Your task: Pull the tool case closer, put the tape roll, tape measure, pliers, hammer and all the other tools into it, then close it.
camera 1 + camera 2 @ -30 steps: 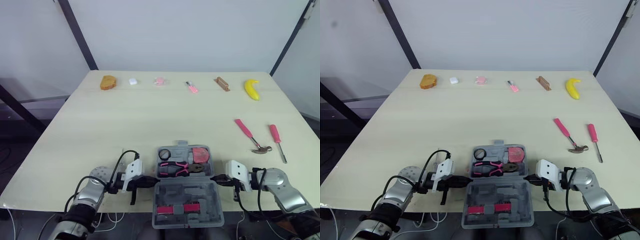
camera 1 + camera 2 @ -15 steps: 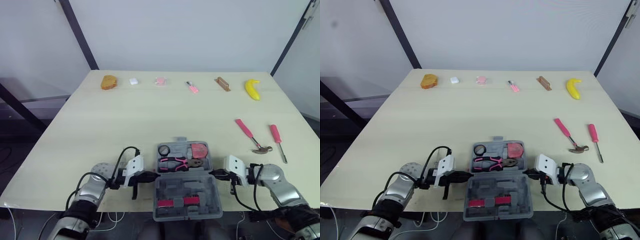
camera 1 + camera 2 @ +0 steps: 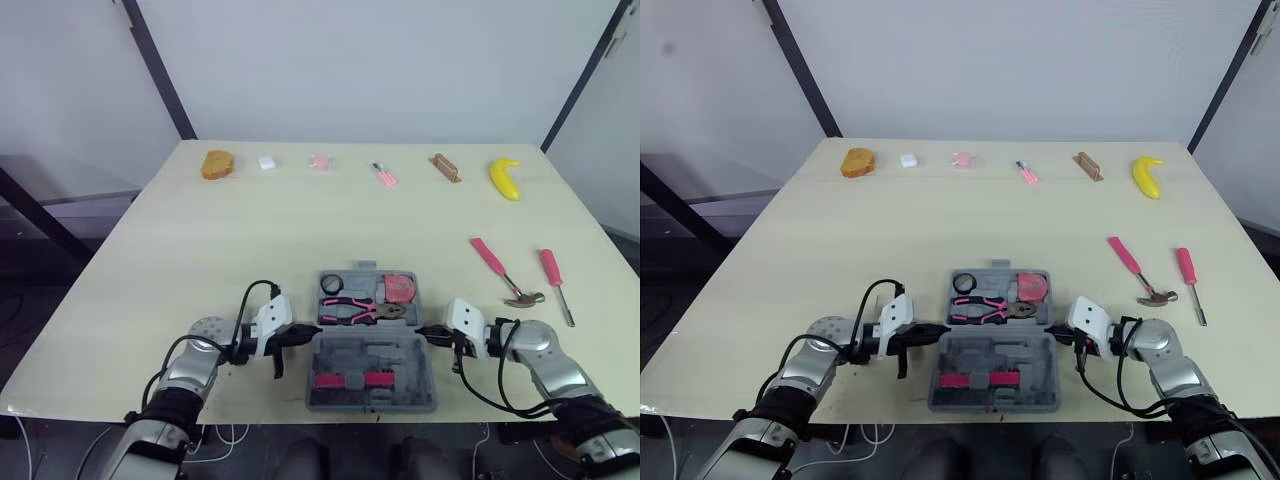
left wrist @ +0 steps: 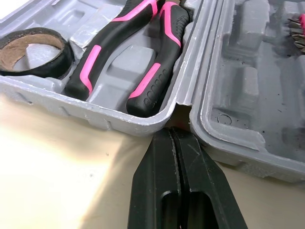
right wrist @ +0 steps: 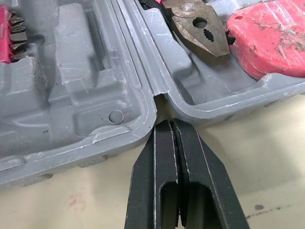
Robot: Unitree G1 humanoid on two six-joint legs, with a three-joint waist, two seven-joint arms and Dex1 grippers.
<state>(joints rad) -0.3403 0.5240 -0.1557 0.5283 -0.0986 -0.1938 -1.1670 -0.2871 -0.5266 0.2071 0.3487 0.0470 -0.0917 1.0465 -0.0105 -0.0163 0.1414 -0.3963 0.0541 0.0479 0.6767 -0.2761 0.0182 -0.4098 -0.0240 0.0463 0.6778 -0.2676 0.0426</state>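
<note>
The open tool case (image 3: 370, 378) sits at lower centre, the left tool (image 3: 303, 336) and right tool (image 3: 425, 332) each closed tight with tips at its hinge ends; the push away across the table looks still under way, so the next move is likely more of the same push.

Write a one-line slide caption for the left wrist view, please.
Shut left tool pointing at the hinge gap of the open grey tool case, with pliers and tape roll inside.

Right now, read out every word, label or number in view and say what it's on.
None can be read.
The case, pliers and tape measure show no print up close.
The far pink item is too small to tell.
</note>
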